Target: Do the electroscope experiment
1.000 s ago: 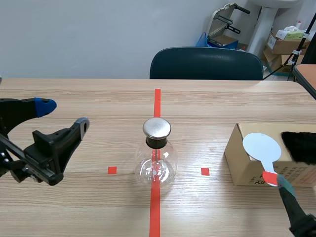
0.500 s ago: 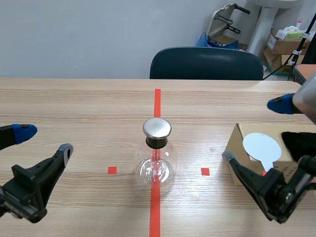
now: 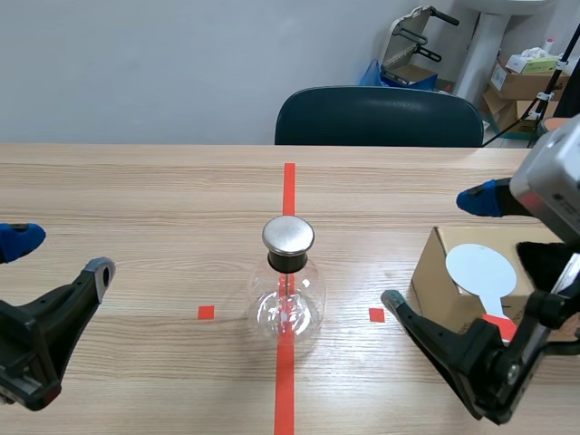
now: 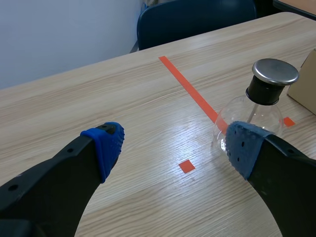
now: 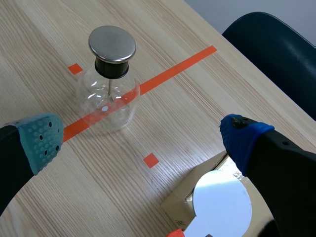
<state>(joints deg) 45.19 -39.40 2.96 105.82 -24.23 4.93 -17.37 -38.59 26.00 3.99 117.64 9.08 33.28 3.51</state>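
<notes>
The electroscope (image 3: 287, 288) is a clear glass flask with a black neck and a round metal cap, standing on the orange-red centre line; it also shows as the flask (image 4: 254, 112) and the flask (image 5: 109, 81). A white round paddle (image 3: 483, 275) with a red handle lies on a cardboard box (image 3: 441, 288), beside a black furry cloth (image 3: 549, 268). The paddle (image 5: 219, 205) lies just ahead of my right gripper (image 5: 145, 140), which is open. My left gripper (image 4: 175, 143) is open at the table's left, the flask ahead of its right finger.
A dark blue chair (image 3: 379, 117) stands behind the far table edge. Boxes and equipment (image 3: 526, 71) sit in the back right corner. Small orange-red squares (image 3: 206, 313) mark the wood on both sides of the flask.
My left arm has drawn back toward the left near edge. My right arm has risen and come in from the right, its open gripper now over the box and paddle.
</notes>
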